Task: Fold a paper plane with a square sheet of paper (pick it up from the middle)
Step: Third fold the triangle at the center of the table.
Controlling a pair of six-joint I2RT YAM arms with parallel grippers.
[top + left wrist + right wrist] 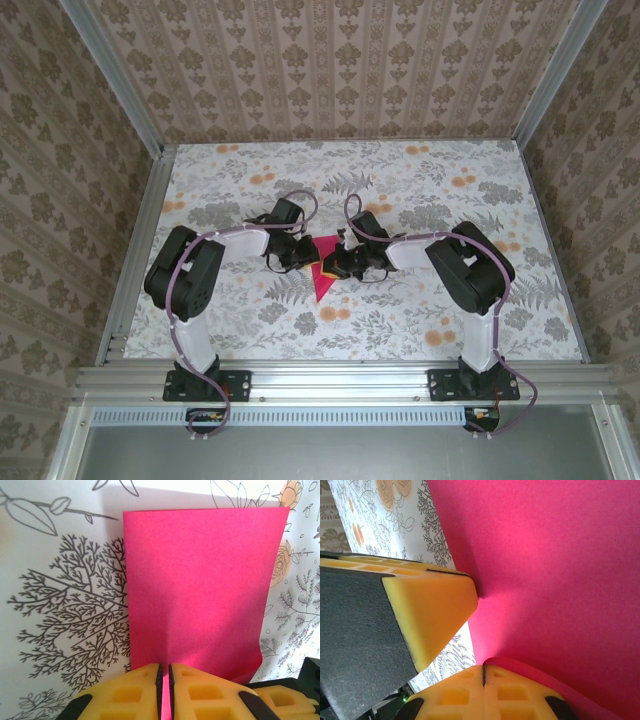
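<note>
The left tool (164, 672) rests nearly shut on the red sheet (200, 590) lying on the counter (420, 190), the right tool (483, 670) closed tight by its curled corner, so uneven pulling could tear it.

The left fingers (125, 695) hide the near edge of the paper (200, 580); the right wrist view crops it.
</note>
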